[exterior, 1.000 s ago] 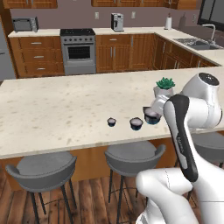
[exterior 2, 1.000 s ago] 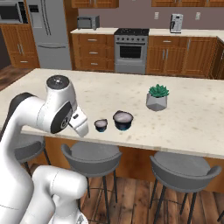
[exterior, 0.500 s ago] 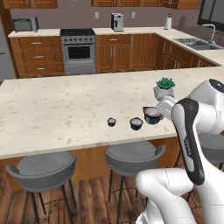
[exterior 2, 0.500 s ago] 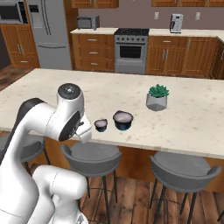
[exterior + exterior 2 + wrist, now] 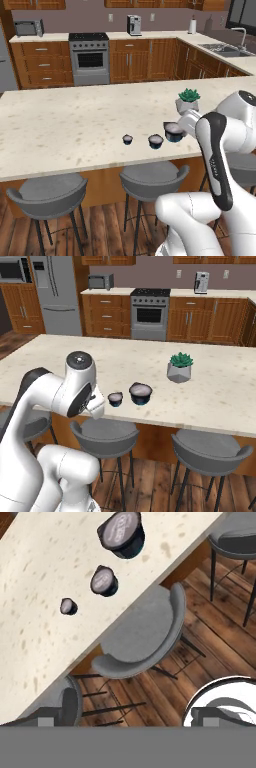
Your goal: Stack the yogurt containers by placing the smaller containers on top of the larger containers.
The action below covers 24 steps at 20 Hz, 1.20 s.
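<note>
Nothing is being stacked yet; the gripper (image 5: 128,724) is hanging wide apart and empty off the counter (image 5: 35,567) edge; it needs reaching toward the smallest cup (image 5: 68,606), then the middle cup (image 5: 104,580).

Small cup (image 5: 127,139) | mid cup (image 5: 156,141) | large cup (image 5: 173,132) | all dark, pale tops, upright, unstacked | in a row near bench (image 5: 60,125) front edge, apart

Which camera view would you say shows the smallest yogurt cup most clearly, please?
The hand view: the smallest yogurt cup lies unobstructed, seen from above on the counter. The left base view shows it small and distant; in the right base view the arm stands where it would be.
</note>
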Available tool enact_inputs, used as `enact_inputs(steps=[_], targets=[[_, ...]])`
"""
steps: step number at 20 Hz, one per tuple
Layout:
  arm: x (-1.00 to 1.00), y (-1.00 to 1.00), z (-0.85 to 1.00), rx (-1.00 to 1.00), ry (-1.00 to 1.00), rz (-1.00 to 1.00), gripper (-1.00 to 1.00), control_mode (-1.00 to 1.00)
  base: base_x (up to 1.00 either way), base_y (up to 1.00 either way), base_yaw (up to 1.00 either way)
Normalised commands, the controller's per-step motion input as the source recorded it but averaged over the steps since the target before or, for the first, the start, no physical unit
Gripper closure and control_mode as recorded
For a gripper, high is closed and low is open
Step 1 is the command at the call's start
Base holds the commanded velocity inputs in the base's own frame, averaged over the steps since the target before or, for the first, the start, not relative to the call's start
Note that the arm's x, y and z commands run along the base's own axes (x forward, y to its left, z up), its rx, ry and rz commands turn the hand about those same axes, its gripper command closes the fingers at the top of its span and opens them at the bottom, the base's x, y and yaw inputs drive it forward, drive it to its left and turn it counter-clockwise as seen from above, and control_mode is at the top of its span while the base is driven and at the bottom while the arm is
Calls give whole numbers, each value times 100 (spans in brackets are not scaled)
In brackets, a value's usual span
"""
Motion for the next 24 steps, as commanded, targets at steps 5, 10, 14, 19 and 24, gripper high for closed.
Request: enact_inputs(steps=[5, 10, 14, 19, 24], targets=[[26, 18, -8, -1, -2, 0, -100, -100, 0, 0, 0], [43, 22, -18, 0, -1, 0, -100, -100, 0, 0, 0], [38, 1, -30, 0, -3, 0, -100, -100, 0, 0, 0], [6, -4, -19, 0, 0, 0, -100, -100, 0, 0, 0], [0, -5, -7, 0, 0, 0, -100, -100, 0, 0, 0]])
